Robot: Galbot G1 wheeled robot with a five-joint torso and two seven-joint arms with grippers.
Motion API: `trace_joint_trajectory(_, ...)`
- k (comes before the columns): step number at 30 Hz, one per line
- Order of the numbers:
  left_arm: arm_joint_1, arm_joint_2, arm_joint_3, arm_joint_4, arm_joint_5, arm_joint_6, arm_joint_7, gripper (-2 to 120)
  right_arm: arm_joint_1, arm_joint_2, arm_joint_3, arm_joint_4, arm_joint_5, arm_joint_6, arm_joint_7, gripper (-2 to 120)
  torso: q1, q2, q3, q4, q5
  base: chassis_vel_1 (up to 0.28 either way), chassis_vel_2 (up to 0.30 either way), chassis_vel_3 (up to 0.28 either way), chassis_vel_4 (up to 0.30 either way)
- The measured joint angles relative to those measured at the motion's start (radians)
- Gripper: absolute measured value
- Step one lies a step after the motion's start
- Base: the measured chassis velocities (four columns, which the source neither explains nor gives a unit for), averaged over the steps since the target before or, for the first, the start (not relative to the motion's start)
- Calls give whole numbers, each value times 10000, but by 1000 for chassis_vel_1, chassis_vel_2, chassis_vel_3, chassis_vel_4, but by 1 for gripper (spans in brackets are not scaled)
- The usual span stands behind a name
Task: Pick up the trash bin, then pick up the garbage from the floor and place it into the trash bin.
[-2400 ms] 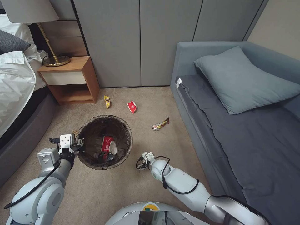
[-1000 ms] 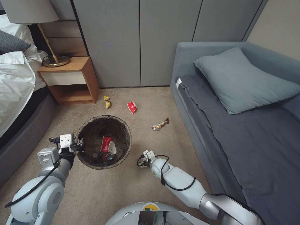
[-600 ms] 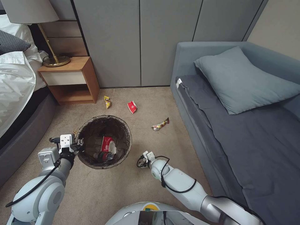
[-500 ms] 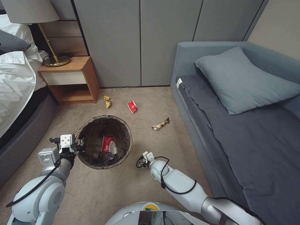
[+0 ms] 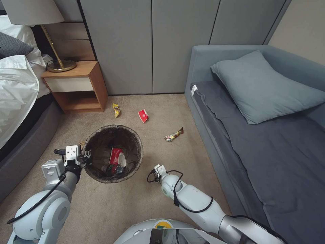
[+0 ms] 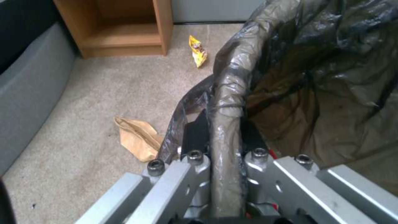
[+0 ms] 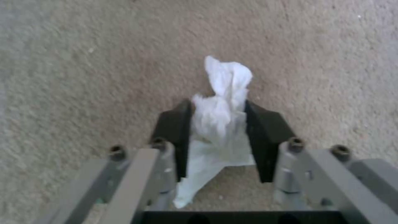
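Bedroom floor, litter pickup: bin held, tissue being gripped.

Left end effector [image 6: 224,146] clamped on the bag-lined rim of the trash bin [image 5: 116,130], which sits left of centre over the carpet with red wrapper and bottle inside. Right end effector [image 7: 219,124] closing on a white tissue wad [image 7: 222,102] just right of the bin. Yellow packet [image 5: 116,110], red wrapper [image 5: 143,116], foil wrapper [image 5: 173,135] and brown paper [image 6: 136,140] lie on the floor.

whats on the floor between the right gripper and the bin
Bare carpet, seen in the head view. The right gripper, closing on a tissue, sits just right of the bin.
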Motion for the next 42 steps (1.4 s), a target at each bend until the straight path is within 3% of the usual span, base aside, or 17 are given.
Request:
trace_joint_trajectory(7,-4,5,50,17,20,-1,3,3,-65,-81,9,173,-14,-12,72,2,0,0,0,-2,-1,0,0,0,0)
trace_joint_trajectory(21,74,15,68,-53,29,0,-1,3,-212,-263,350,1022,-23,43,62,0,0,0,-1,0,4,0,0,0,0)
trace_joint_trajectory(29,100,16,64,-76,36,4,-5,3,-458,-936,844,2932,136,-12,96,0,0,0,-1,0,3,0,0,0,0)
trace_joint_trajectory(35,95,44,96,-36,84,9,-17,3,-779,-2127,1727,5417,786,-257,89,0,0,1,-1,-1,5,0,0,0,0)
trace_joint_trajectory(42,70,111,174,95,177,24,-39,3,-953,-3052,2821,7291,1642,-438,-164,0,0,1,-1,1,4,0,0,0,0)
